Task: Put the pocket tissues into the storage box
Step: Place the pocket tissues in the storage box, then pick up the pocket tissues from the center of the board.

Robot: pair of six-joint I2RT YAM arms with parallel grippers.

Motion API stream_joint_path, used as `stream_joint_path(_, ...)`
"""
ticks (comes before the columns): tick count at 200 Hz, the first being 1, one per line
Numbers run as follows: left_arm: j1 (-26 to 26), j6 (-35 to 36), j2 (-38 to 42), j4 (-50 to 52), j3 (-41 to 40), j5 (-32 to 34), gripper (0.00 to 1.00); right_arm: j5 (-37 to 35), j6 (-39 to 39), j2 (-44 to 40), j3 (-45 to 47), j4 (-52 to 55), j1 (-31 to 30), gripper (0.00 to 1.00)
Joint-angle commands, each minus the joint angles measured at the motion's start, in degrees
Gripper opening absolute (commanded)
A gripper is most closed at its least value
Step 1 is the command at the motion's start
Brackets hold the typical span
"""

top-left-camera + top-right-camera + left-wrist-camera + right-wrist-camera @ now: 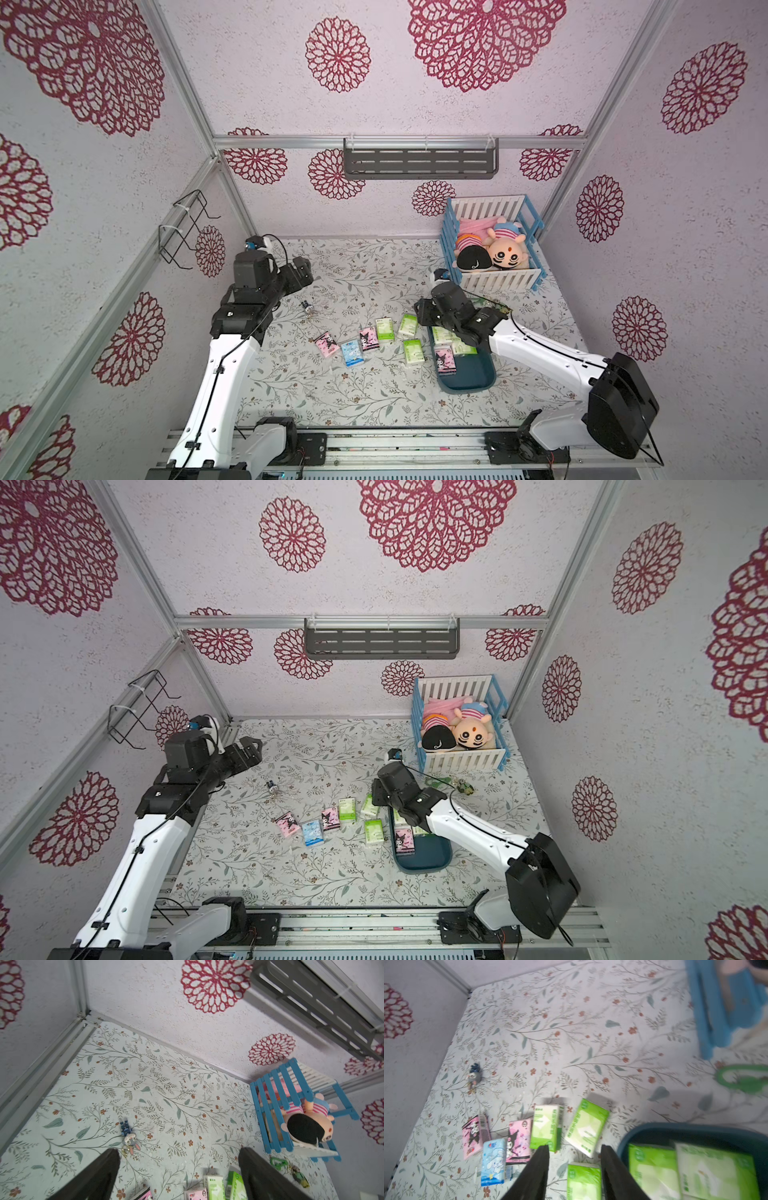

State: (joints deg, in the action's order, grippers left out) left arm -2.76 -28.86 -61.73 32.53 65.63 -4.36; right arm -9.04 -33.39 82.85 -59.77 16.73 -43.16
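Observation:
The storage box is a dark teal tub at the right front of the table, with green packs and a pink one lying in it. More pocket tissues lie loose to its left: pink, light blue, pink and three green. My right gripper hangs open by the box's far left corner, above a loose green pack, holding nothing. My left gripper is open and empty, raised at the back left.
A blue-and-white crib with plush dolls stands at the back right. A rabbit keychain lies at the left, and a green keychain in front of the crib. A grey shelf and a wire rack hang on the walls.

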Motion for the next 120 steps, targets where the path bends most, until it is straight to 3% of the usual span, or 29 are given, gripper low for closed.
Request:
stream_joint_path(1,-4.39,-0.02,1.44,3.27,-0.5,-0.69,0.97,2.95,3.68,6.47,-5.27,-4.46,-4.9,0.53)
stream_joint_path(21,-7.61,0.78,1.45,6.24,-0.41,1.1,0.97,6.52,5.68,14.78,-11.49,-7.01,-9.04,0.56)
stream_joint_path(60,-12.57,1.09,2.37,7.84,-2.05,-1.46,0.97,11.92,8.03,30.53,-27.27,-6.52,-13.24,0.58)
stream_joint_path(120,-13.78,2.19,3.68,7.04,-3.84,-5.05,0.97,13.0,10.54,50.28,-50.24,6.68,-15.56,0.6)
